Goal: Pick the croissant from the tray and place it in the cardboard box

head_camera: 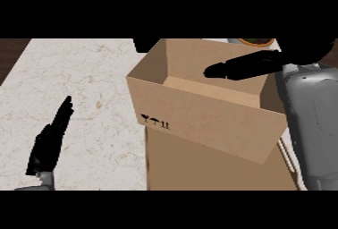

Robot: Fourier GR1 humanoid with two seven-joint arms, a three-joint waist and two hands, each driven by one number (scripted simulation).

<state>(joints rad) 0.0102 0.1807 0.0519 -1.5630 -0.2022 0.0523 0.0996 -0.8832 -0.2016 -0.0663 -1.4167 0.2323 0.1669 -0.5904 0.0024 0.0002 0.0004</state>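
Note:
The open cardboard box point(198, 112) stands at the middle of the counter, its front wall marked with small black symbols. My right hand point(246, 65) hovers over the box's opening at its far right side, fingers stretched out to the left with nothing visible in them. The right forearm point(310, 116) runs down the view's right side and covers what lies behind it. No croissant shows anywhere, and the box's floor is partly hidden by its walls. My left hand point(49, 141) rests open at the lower left, fingers up, well apart from the box.
A flat brown surface lies under the box and toward me. A thin white tray edge point(288, 154) shows beside the right forearm. A round brown-rimmed object point(257, 41) peeks out behind the box's far wall. Pale marble counter point(86, 76) spreads to the left.

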